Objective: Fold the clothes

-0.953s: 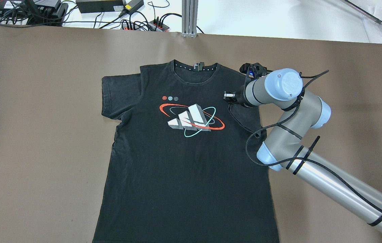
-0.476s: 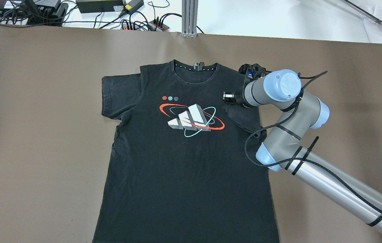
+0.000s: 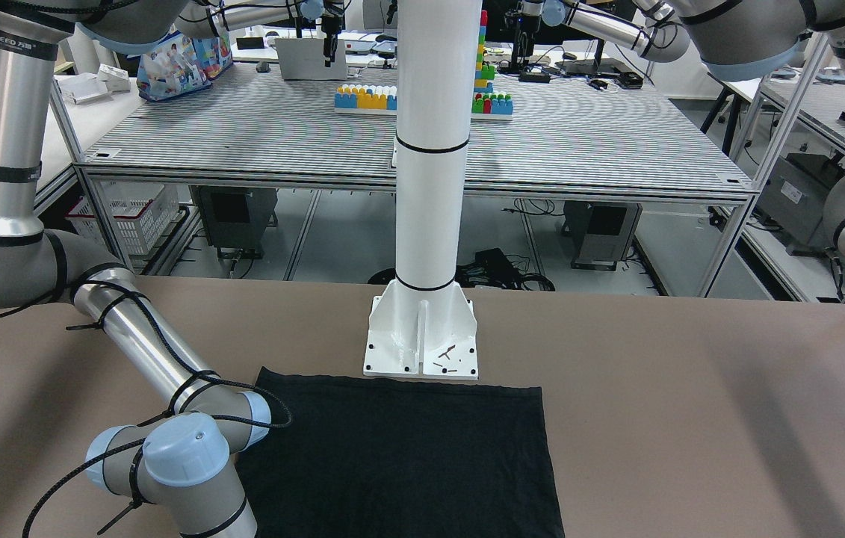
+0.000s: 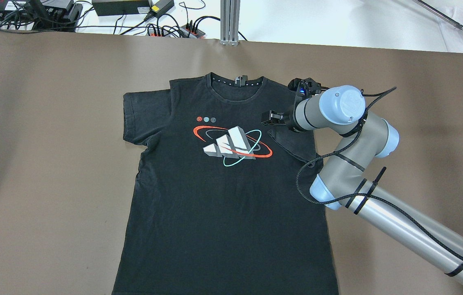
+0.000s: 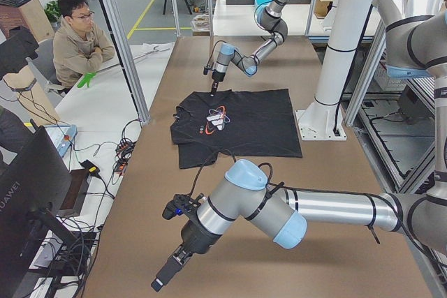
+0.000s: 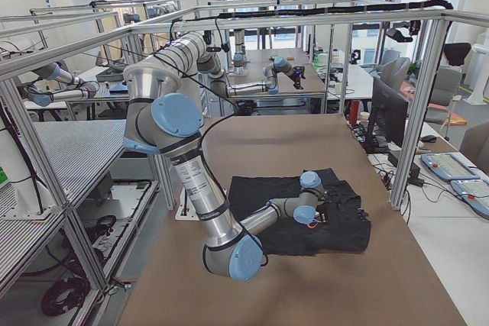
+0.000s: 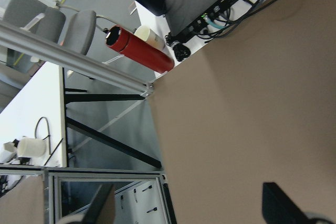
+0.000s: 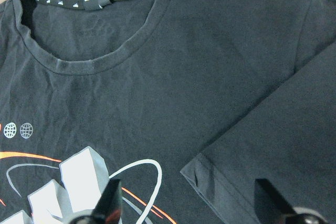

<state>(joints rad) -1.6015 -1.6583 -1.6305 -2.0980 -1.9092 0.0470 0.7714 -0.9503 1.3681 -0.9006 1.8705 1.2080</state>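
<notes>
The clothes are one black T-shirt (image 4: 215, 196) lying flat, front up, with a white three-bar logo (image 4: 231, 147) ringed in red and teal. Its right sleeve (image 4: 292, 141) is folded inward onto the chest. My right gripper (image 4: 270, 118) hovers over that sleeve's hem. In the right wrist view the gripper (image 8: 186, 186) is open, the fingers wide apart, and the hem (image 8: 210, 174) lies flat below them. My left gripper (image 7: 188, 190) is open over bare brown table, far from the shirt, with nothing between its fingers.
A white pillar base (image 3: 422, 336) stands at the shirt's bottom hem. Cables and power strips (image 4: 133, 16) and an aluminium post (image 4: 230, 20) lie beyond the far table edge. A person (image 5: 80, 43) sits at a side desk. Brown table (image 4: 51, 164) surrounds the shirt.
My right gripper has opened, staying in place over the chest.
</notes>
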